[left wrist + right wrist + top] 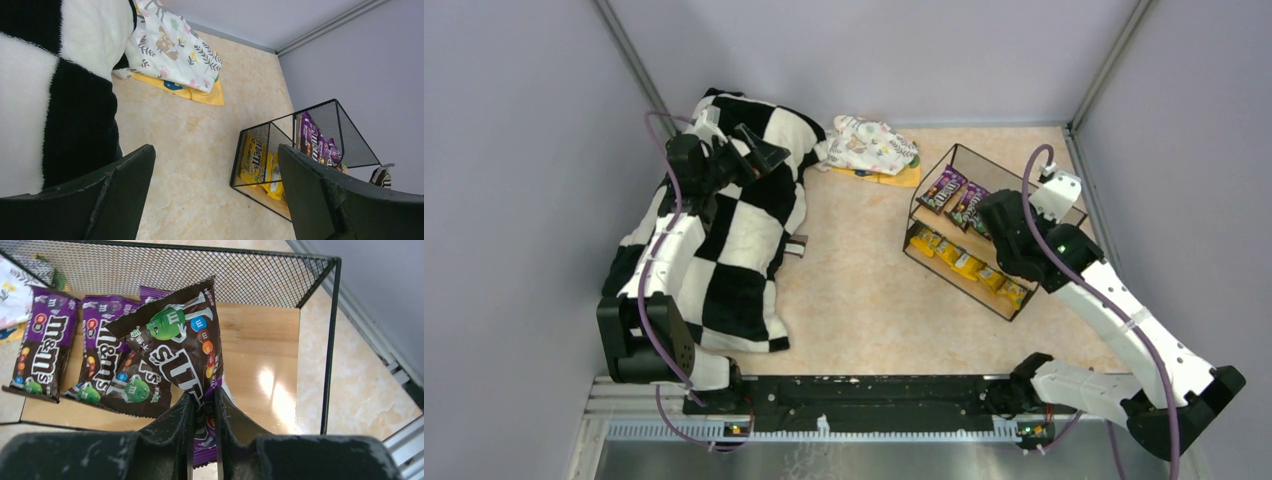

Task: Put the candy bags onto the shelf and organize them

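The shelf [913,212] stands at the right of the table. Three purple candy bags [954,195] lie on its upper board and several yellow candy bags [969,265] on its lower board. My right gripper [203,395] is shut on the lower edge of a dark brown candy bag [182,340] and holds it over the upper wooden board [260,340], beside the three purple bags [42,355]. My left gripper [215,170] is open and empty, above the edge of the checkered blanket [724,240]. The left wrist view shows the shelf [345,120] with yellow bags [252,155].
A white floral cloth bundle [872,145] lies on a flat yellow sheet [894,178] at the back, left of the shelf. The blanket covers the table's left side. Grey walls close in the back and the sides.
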Action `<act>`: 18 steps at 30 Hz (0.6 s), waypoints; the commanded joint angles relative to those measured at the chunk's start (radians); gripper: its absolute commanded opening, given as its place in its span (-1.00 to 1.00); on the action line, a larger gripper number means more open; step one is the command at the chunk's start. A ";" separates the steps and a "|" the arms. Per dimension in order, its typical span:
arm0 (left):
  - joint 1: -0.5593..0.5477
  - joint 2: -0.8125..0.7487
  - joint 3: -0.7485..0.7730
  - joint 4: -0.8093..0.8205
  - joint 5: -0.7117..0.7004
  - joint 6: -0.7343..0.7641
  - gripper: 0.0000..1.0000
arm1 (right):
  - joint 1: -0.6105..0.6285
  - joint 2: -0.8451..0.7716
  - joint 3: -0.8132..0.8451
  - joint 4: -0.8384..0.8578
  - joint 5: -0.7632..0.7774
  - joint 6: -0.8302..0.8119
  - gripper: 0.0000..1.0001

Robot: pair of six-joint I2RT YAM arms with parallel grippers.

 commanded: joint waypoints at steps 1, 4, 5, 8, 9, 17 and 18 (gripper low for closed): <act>-0.002 0.001 0.017 0.032 0.006 0.012 0.96 | -0.027 0.024 -0.013 -0.058 0.063 0.277 -0.80; -0.003 0.001 0.018 0.032 0.009 0.012 0.96 | -0.042 0.024 -0.030 -0.028 0.054 0.311 -0.80; -0.002 0.001 0.018 0.032 0.007 0.012 0.96 | -0.049 0.026 -0.037 -0.028 0.053 0.329 -0.80; -0.003 0.000 0.018 0.031 0.006 0.013 0.96 | -0.084 0.041 -0.054 -0.035 0.039 0.365 -0.79; -0.002 0.001 0.018 0.031 0.006 0.012 0.96 | -0.096 0.046 -0.061 -0.032 0.028 0.366 -0.79; -0.003 0.007 0.017 0.034 0.012 0.007 0.96 | -0.128 0.062 -0.081 0.019 -0.008 0.397 -0.77; -0.002 0.009 0.019 0.034 0.014 0.006 0.97 | -0.135 0.066 -0.080 0.015 -0.019 0.410 -0.77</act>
